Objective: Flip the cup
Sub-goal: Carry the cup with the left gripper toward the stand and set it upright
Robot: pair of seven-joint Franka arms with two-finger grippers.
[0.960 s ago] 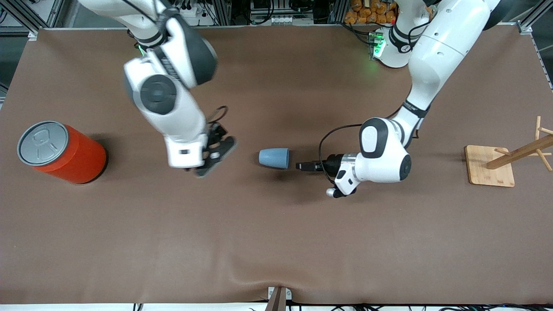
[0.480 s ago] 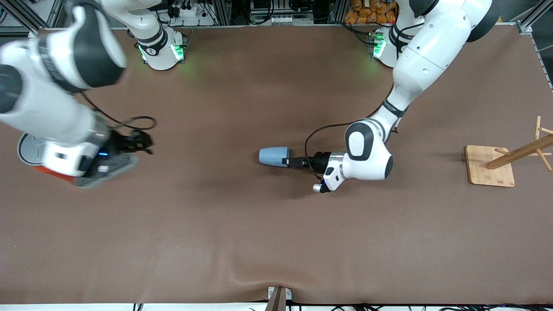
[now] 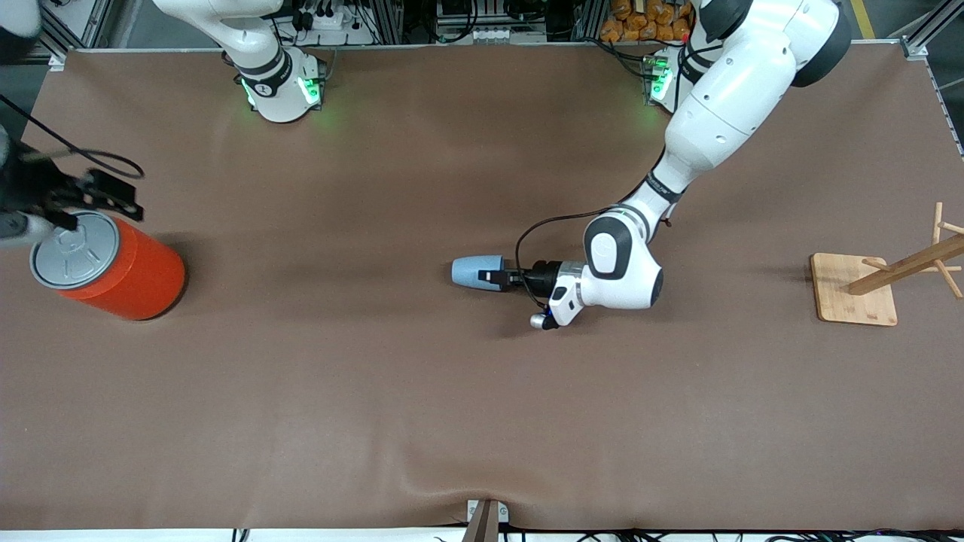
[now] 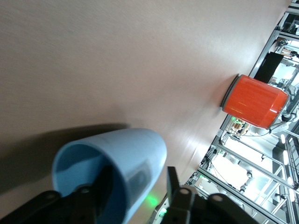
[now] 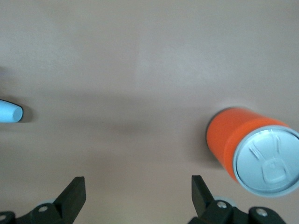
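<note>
Front view shows the cup (image 3: 477, 272) lying on its side near the middle of the table (image 3: 452, 414), its closed base toward the right arm's end and its open mouth toward the left arm's end. The left gripper (image 3: 503, 277) is at that mouth. In the left wrist view, 1 finger (image 4: 100, 186) is inside the cup (image 4: 117, 168) and the other lies outside along the wall, so the jaws straddle the rim with a gap showing on the outer side; they look apart, not yet pinched.

The step in hand seems to be taking hold of the rim. The next move calls for closing on the wall, lifting slightly and turning the wrist until the cup stands. The thin tapered wall could slip if the grip is shallow.

The right gripper (image 3: 90, 199) hangs over the table just beside the orange can (image 3: 109, 263) at the right arm's end, jaws wide apart in the right wrist view with the can (image 5: 254, 154) below; this arm is still moving up and away. A wooden stand (image 3: 858, 290) sits at the left arm's end.
</note>
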